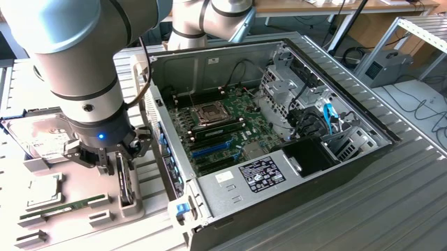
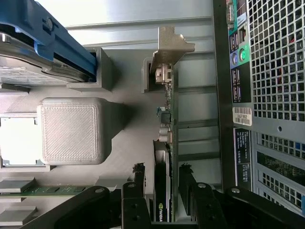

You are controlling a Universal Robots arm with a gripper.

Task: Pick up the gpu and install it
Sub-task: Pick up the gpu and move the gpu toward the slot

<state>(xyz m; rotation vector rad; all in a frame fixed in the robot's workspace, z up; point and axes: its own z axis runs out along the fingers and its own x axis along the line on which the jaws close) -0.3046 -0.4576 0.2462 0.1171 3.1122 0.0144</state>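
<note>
the table (image 1: 391, 204) is grey metal with long ridges. a pc case (image 1: 202, 65) lies on it in the middle of the frame with its side off, and you can see the green board (image 1: 234, 112) inside.

in the lower left of the frame is a pale plastic tray (image 1: 77, 178) with slots for parts. the gpu (image 1: 125, 183) stands on its thin edge in one slot, just beside the case. in the wrist view the gpu (image 2: 164, 157) is black with a silver metal end (image 2: 169, 45).

the gripper (image 1: 115, 159) is right over the gpu. it is part open and holds nothing. the fingers (image 2: 138, 176) stand apart, one on each side of the card (i cannot tell if either one touches it).

also in the tray are a hard drive (image 1: 38, 138) at the far left, and a square chip (image 1: 43, 191) and a green ram stick (image 1: 66, 205) lower down.

behind the table, at the top of the frame, is a wooden desk (image 1: 314, 6). at the upper right a grey box (image 1: 388, 65) sits on the floor, with black cables (image 1: 426, 107) near it.
</note>
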